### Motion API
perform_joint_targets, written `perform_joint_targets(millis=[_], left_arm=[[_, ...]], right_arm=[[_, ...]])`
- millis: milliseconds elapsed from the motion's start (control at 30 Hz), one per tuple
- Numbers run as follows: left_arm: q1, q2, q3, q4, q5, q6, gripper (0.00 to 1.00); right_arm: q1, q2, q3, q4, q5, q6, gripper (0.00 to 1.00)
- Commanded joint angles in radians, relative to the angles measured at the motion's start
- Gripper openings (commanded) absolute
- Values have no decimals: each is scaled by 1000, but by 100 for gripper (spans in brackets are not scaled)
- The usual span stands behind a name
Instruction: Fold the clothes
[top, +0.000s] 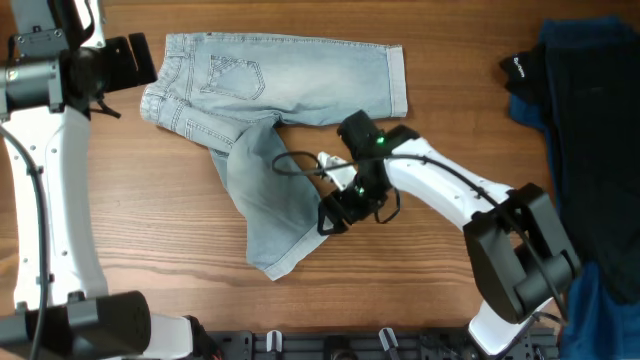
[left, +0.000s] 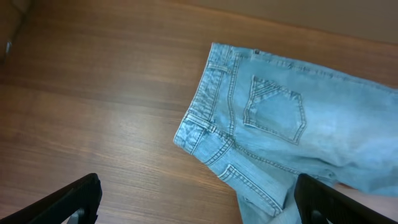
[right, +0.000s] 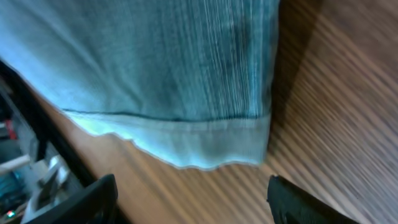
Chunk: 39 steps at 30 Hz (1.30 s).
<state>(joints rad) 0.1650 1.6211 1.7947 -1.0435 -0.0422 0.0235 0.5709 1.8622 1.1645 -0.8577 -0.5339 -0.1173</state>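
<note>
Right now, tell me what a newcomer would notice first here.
The light blue denim shorts sprawl mid-table, one leg angled toward the near edge. The right end effector hovers open beside that leg's hem, and dark clothes pile up at the right edge.

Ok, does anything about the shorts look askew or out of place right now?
Yes. The denim shorts are not lying flat. The lower leg is twisted at the crotch and splays diagonally toward the front of the table, while the other leg runs straight to the right. Nothing looks torn or damaged.
</note>
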Motion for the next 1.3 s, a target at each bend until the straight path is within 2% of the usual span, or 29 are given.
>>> perform_joint_targets(millis=[0, 267, 333, 400, 433, 467, 533, 633, 700, 767, 800, 900, 1067, 1167, 1233, 1267], left_arm=[[3, -46, 13, 6, 16, -10, 100], [3, -64, 13, 6, 16, -10, 100], [3, -64, 13, 5, 16, -10, 100], [3, -64, 13, -2, 16, -10, 100], [3, -64, 13, -6, 16, -10, 100], [3, -66, 13, -12, 16, -10, 100], [3, -68, 13, -18, 16, -10, 100], [3, -71, 13, -18, 16, -10, 100], [3, -71, 13, -19, 16, -10, 100], [3, -71, 13, -21, 16, -10, 100], [3, -71, 13, -21, 16, -10, 100], [3, -71, 13, -21, 16, -10, 100], [3, -71, 13, -31, 16, -10, 100], [3, -71, 13, -32, 16, -10, 100], [3, -72, 13, -33, 16, -10, 100], [3, -72, 13, -35, 16, -10, 100]], right_arm=[[16, -20, -64, 58, 1, 16, 77], [18, -20, -73, 121, -54, 15, 61], [17, -20, -73, 119, -110, -61, 61], [17, -20, -73, 121, -144, -101, 57], [17, -20, -73, 121, -144, -101, 53], [17, -20, -73, 120, -145, -102, 44], [17, -20, -73, 114, -148, -113, 4], [17, -20, -72, 102, -143, -114, 4], [17, -20, -72, 106, -47, -49, 43], [17, -20, -73, 117, 61, -3, 63], [17, -20, -72, 124, 71, -10, 68], [17, -14, -73, 154, 63, -56, 74], [17, 27, -73, 196, -39, -66, 73], [18, 50, -73, 195, -78, -68, 56], [18, 53, -73, 173, -87, -99, 23], [18, 53, -73, 163, -88, -109, 15]])
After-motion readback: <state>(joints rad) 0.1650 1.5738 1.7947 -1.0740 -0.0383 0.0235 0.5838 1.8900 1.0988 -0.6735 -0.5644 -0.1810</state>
